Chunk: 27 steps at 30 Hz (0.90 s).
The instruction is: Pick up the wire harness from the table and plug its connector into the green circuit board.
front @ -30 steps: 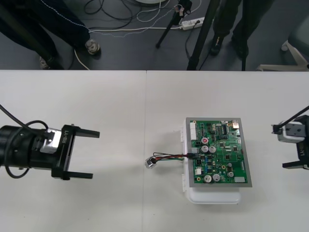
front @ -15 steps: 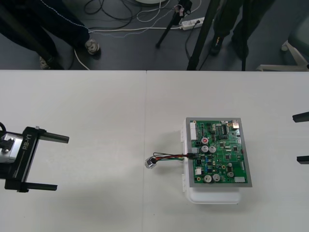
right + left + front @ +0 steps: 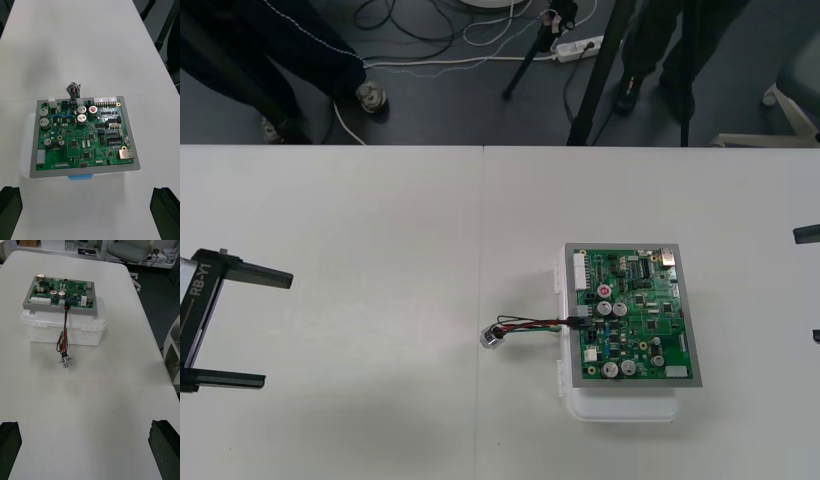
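The harness (image 3: 530, 324) plug (image 3: 577, 320) sits in the green circuit board (image 3: 635, 315), its socket (image 3: 493, 337) resting on the worktop (image 3: 380, 250). The left gripper (image 3: 275, 330) and right gripper (image 3: 808, 285) wait at opposite edges, fingers (image 3: 250, 272) spread wide.

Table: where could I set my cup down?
Bare: the stretch between the left claw and the harness, the far strip beyond the green circuit board, and the gap toward the right claw. Crowded where the harness meets the board.

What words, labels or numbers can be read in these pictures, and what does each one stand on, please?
"RB-Y1": lettering on the body of the left gripper, seen in the front view.
Printed markings on the green circuit board: too small to read.
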### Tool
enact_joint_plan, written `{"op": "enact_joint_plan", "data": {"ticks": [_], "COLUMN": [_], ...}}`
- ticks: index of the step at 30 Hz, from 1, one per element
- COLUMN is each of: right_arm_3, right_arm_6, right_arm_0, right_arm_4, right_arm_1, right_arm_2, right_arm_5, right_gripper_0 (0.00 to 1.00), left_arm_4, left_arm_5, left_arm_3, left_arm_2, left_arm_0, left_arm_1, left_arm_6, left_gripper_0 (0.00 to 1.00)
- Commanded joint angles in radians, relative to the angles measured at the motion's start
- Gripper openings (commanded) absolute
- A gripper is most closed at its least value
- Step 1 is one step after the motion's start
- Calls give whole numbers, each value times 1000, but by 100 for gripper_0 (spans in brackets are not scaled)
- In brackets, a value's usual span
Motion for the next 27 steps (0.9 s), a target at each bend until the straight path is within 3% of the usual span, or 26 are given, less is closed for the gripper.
{"op": "enact_joint_plan", "data": {"ticks": [1,6,27], "right_arm_3": [0,0,-17], "right_arm_6": [84,119,85], "right_arm_0": [79,119,127], "right_arm_4": [-48,-47,-38], "right_arm_1": [-43,-37,26], "right_arm_2": [-52,-70,-67], "right_arm_5": [-7,-16,-51], "right_gripper_0": [100,100,100], "left_arm_4": [33,35,33], "left_arm_5": [54,57,48], "left_arm_3": [-52,-63,-84], "left_arm_2": [33,35,35], "left_arm_0": [22,22,25], "left_arm_1": [70,72,69], "left_arm_6": [15,26,46], "left_gripper_0": [100,100,100]}}
